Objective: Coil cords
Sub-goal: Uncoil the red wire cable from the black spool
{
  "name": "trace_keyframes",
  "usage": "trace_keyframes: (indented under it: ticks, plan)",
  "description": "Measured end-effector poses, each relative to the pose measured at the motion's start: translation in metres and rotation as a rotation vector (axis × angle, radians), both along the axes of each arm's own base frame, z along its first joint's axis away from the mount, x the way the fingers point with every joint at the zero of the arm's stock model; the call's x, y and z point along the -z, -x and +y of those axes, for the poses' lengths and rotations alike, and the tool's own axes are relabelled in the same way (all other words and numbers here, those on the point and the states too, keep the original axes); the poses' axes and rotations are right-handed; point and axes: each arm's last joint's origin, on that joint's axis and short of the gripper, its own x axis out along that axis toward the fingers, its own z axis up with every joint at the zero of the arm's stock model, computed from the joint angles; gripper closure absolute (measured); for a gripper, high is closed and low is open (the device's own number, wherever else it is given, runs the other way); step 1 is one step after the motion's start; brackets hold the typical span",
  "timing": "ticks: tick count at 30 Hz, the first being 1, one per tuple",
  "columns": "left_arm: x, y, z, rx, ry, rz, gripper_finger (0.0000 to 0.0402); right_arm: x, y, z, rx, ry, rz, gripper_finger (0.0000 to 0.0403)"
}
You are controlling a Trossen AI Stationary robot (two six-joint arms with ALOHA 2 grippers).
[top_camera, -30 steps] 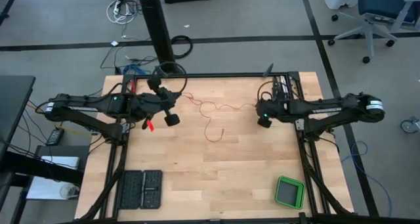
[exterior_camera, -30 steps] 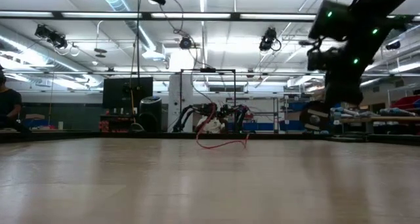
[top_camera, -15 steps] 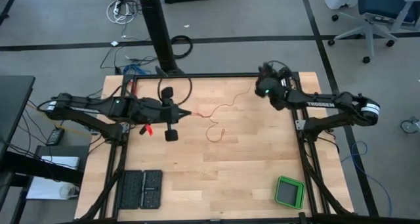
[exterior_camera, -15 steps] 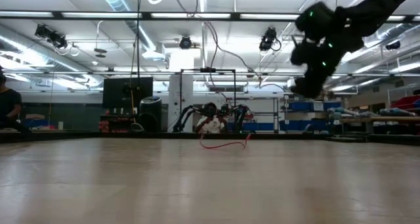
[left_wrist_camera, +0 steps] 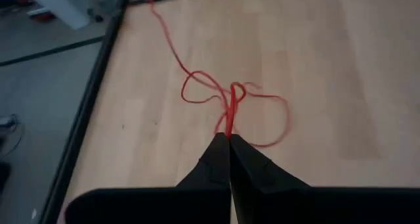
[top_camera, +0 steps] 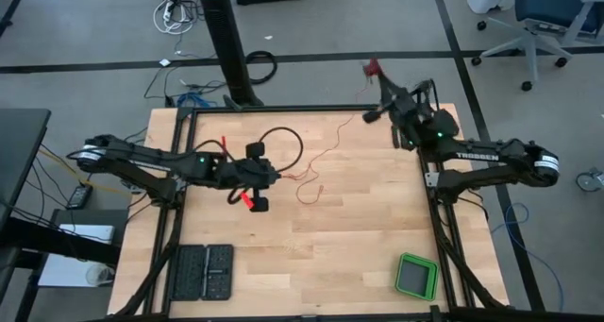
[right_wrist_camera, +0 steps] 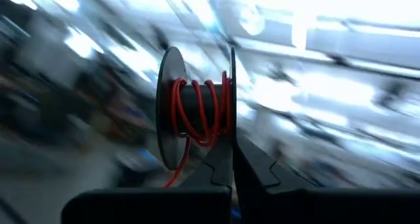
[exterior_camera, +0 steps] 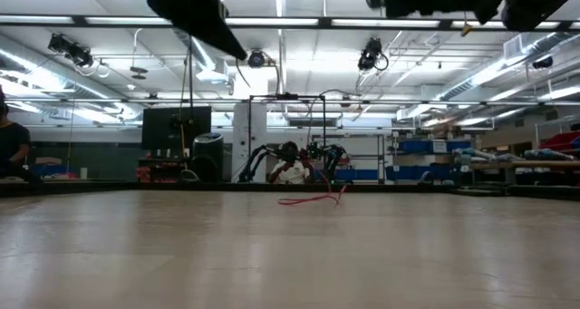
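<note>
Since the earlier frame, right gripper (top_camera: 374, 70) has swung past the table's (top_camera: 311, 256) far edge, jaws clamped on a dark spool (right_wrist_camera: 195, 112) wound with red cord (top_camera: 321, 157). Left gripper (left_wrist_camera: 230, 140) moved toward mid-table, jaws clamped on the cord; slack loops lie on the table between the arms. Near half open.

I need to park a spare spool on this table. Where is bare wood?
Bare wood runs between the black ridged trays and the green square box. The far half is crowded: the thin red cord sprawls there between the left gripper and right gripper.
</note>
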Motion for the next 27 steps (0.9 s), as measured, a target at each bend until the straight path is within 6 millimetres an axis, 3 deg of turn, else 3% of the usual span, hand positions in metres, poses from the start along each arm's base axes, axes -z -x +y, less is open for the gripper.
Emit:
trace_keyframes:
  ticks: [3,8,17,22,27]
  plan:
    - [0.015,0.003,0.009,-0.108,-0.059,0.010,0.0402,-0.005,0.001,0.018,-0.247,0.024,-0.015,0.0403]
    - [0.022,0.010,0.028,-0.347,-0.228,0.025,0.0402,0.000,-0.003,0.043,-0.661,-0.046,0.071,0.0403]
    - [0.003,0.014,0.050,-0.654,-0.581,0.059,0.0402,0.048,-0.012,0.072,-1.123,-0.384,0.549,0.0403]
    - [-0.021,0.010,0.051,-0.658,-0.640,0.063,0.0402,0.082,-0.004,0.077,-1.120,-0.692,0.832,0.0403]
    - [-0.051,0.005,0.047,-0.617,-0.615,-0.001,0.0402,0.106,0.011,0.072,-0.864,-0.948,0.997,0.0403]
